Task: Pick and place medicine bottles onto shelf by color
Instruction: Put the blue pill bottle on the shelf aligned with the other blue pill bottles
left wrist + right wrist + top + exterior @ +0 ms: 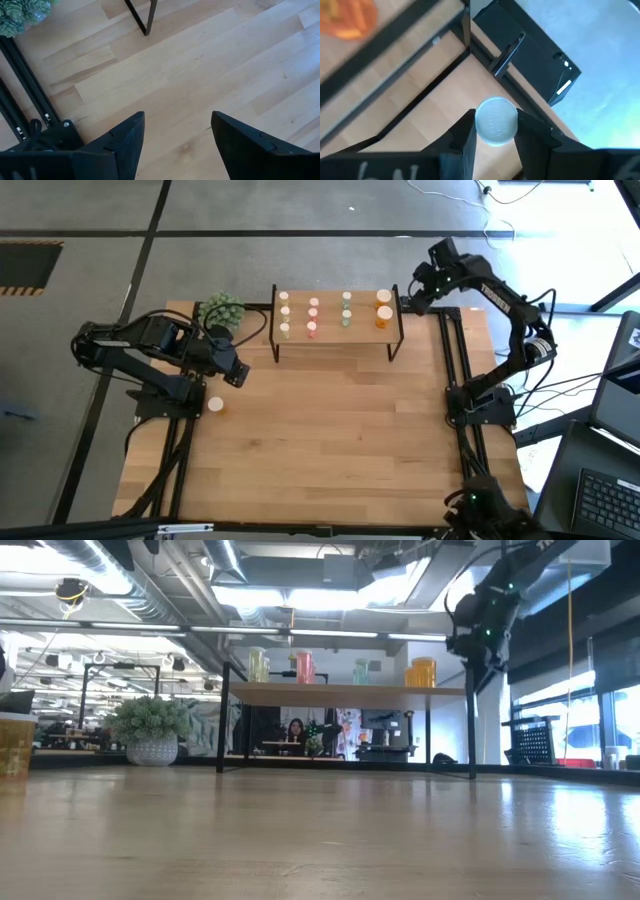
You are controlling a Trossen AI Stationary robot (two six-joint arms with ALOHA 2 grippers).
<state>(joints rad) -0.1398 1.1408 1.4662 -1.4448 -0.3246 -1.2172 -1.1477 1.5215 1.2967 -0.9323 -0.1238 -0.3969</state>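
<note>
The shelf [335, 315] stands at the table's far edge and carries rows of medicine bottles: yellowish [284, 313], pink [313, 317], green [346, 310] and two larger orange ones [384, 308]. My right gripper [413, 297] hangs beside the shelf's right end, at about shelf-top height in the low view [480, 665], shut on a bottle of which only the pale round cap [495, 121] shows. My left gripper [238, 375] waits open over the table's left part with nothing between its fingers [127, 145]. One pale-capped bottle [215, 405] stands on the table near it. My right gripper pinches the bottle between its two fingers [465, 135], on the sides just under the cap [495, 121]. The fingers come from above, slanting down. The bottle stands upright in the hold, cap up, clear of the table; its body is hidden under the cap.
A green spiky plant ball in a pot [221, 310] stands left of the shelf. Black frame rails [455, 360] run along the table's right side, and a laptop [610, 500] sits beyond them. A person [296, 730] sits far behind the table. Bare wood spreads over the table's middle [330, 430].
</note>
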